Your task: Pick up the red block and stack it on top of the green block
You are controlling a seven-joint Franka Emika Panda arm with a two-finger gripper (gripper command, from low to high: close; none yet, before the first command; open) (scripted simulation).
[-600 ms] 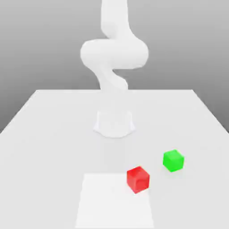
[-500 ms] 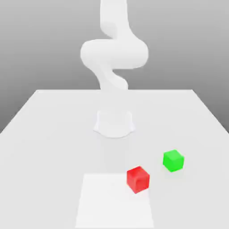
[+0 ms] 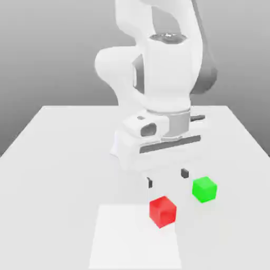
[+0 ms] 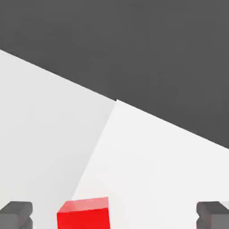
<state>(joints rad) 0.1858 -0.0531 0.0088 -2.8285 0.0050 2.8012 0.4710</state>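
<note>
1. We see the claw (image 3: 167, 178) wide open, its two dark fingertips well apart with nothing held between them.
2. We find the red block (image 3: 163, 211) resting on the worktop (image 3: 63, 184), at the corner of a white square (image 3: 132, 237) that lies nearer the arm. It sits partly over the side of the square toward the exterior view's right.
3. From the exterior view, we see the red block lower in the picture than both fingertips and apart from them, on the side of the claw away from the arm's base. Across the picture it falls between the two tips, closer to the one toward the exterior view's left.
4. In the hand view, we see the red block (image 4: 84, 217) partly cut off by the picture's border. It lies within the spread of the fingertips, off centre and nearer one of them, with a gap on each side.
5. We see the green block (image 3: 204, 189) on the worktop, toward the exterior view's right from the red one and a little nearer the arm's base. The two blocks stand apart, with bare worktop between them.
6. We see the white arm (image 3: 169, 68) reaching forward over the worktop, claw pointing down.
</note>
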